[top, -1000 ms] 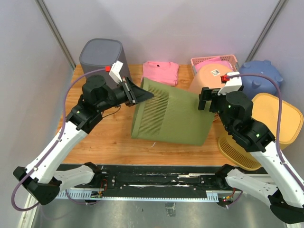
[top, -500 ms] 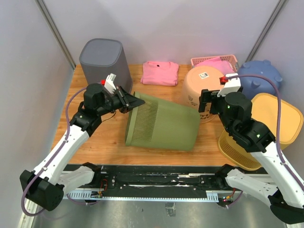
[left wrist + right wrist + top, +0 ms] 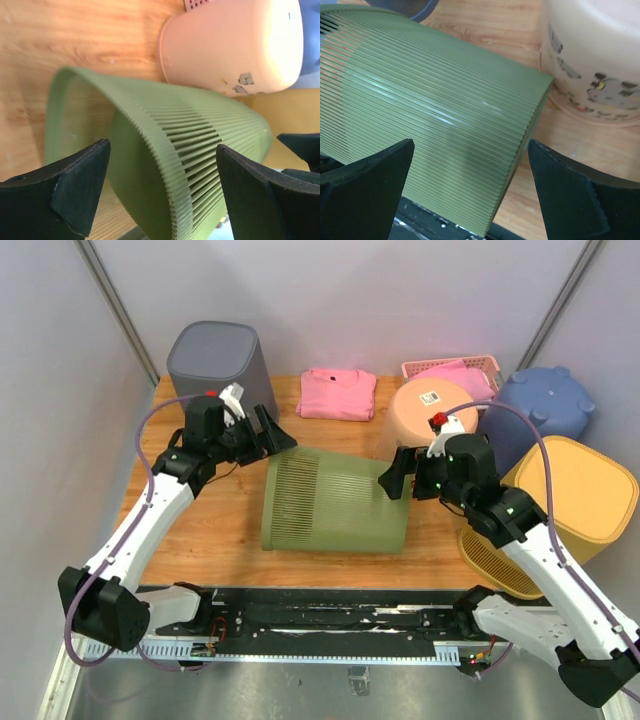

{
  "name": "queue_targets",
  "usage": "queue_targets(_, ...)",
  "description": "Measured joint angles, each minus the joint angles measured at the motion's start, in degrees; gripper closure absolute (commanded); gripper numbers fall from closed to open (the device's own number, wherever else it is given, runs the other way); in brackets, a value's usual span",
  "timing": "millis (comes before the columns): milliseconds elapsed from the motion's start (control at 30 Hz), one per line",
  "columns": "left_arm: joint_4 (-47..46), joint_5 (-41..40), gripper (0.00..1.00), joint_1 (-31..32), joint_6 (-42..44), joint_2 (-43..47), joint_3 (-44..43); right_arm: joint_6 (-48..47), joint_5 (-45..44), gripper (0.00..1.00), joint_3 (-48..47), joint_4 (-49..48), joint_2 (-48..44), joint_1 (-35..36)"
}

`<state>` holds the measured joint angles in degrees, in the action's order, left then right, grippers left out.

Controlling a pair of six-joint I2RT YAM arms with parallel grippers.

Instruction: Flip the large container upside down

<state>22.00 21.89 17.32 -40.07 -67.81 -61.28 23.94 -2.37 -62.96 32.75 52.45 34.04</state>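
The big green basket (image 3: pixel 335 502) is lying on its side on the wooden table (image 3: pixel 200 530), stretched out between the two arms, so it looks about halfway to upside down to me. Its open mouth points at the left gripper (image 3: pixel 278 437) and its closed bottom sits under the right gripper (image 3: pixel 392 475).

The left one has its fingers spread wide, right at the top of the rim. In its own camera the rim's curve runs across the gap between them, but nothing is pinched. The right one is spread wide too, hovering over the upper edge of the bottom end. I can't tell whether either is actually touching the plastic.

My guess on why they're set up like this: one at each end means they can roll or tip the thing the rest of the way, mouth down. The slats look bendy, so a grip on the rim could flex it.

There's not much room on the right gripper's far side, since the upturned peach bucket (image 3: pixel 430 410) sits just beyond it. The grey bin (image 3: pixel 215 365) is just behind the left gripper.
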Motion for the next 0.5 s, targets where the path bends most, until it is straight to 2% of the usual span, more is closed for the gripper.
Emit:
queue_targets(67,1.9,-2.6,0.01,0.0,4.2,-1.2,-3.5,2.9,4.2,0.01,2.2,-0.7,0.0,-1.8)
queue_targets(233,4.0,-7.4,0.01,0.0,11.8,-1.3,-9.2,9.7,11.9,0.0,7.4,-3.9,-1.1,-7.5)
queue_targets(500,7.3,-14.7,0.01,0.0,18.8,-2.0,-14.0,15.0,14.3,0.0,9.0,-5.6,-0.5,-9.7)
